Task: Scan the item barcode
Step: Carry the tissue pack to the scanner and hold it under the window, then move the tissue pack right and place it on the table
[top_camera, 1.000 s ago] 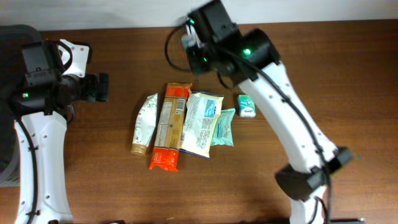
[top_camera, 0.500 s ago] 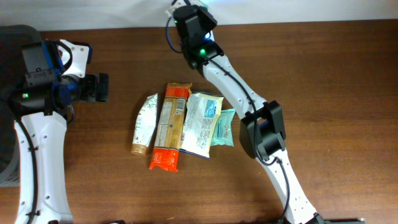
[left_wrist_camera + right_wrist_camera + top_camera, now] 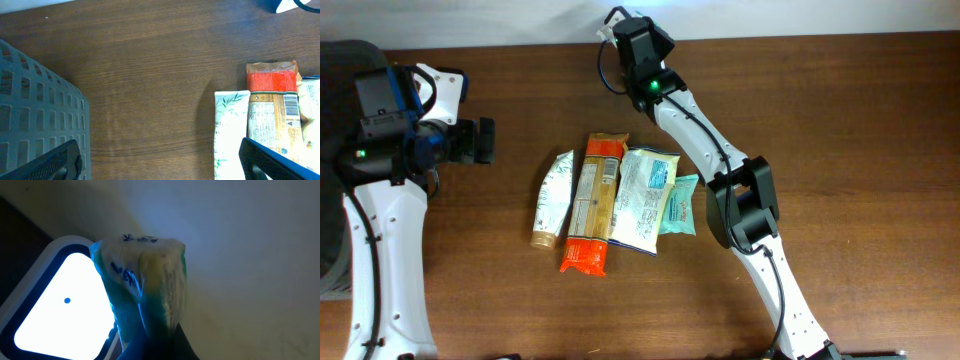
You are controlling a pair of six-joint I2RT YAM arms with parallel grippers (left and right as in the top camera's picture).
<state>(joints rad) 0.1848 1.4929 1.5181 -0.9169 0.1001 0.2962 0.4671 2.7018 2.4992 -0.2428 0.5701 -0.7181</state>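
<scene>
1. Overhead: the left gripper [image 3: 478, 140] hangs with jaws apart, left of the tube [image 3: 553, 198] and orange packet [image 3: 592, 205]; the right arm [image 3: 692, 118] stretches to the far edge of the table [image 3: 870, 150].
2. Left wrist: wide-spread fingers [image 3: 272, 161] frame bare wood, with a grey basket [image 3: 35, 105] at the left.
3. Right wrist: the right gripper [image 3: 150, 332] is clamped on a small green packet [image 3: 147, 272], just beside a glowing scanner window [image 3: 55, 307].

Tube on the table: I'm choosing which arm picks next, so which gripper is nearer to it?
Left. The left gripper hangs open to the upper left of the tube in the overhead view. The right gripper is farther off at the far edge of the table, shut on a small packet.
</scene>
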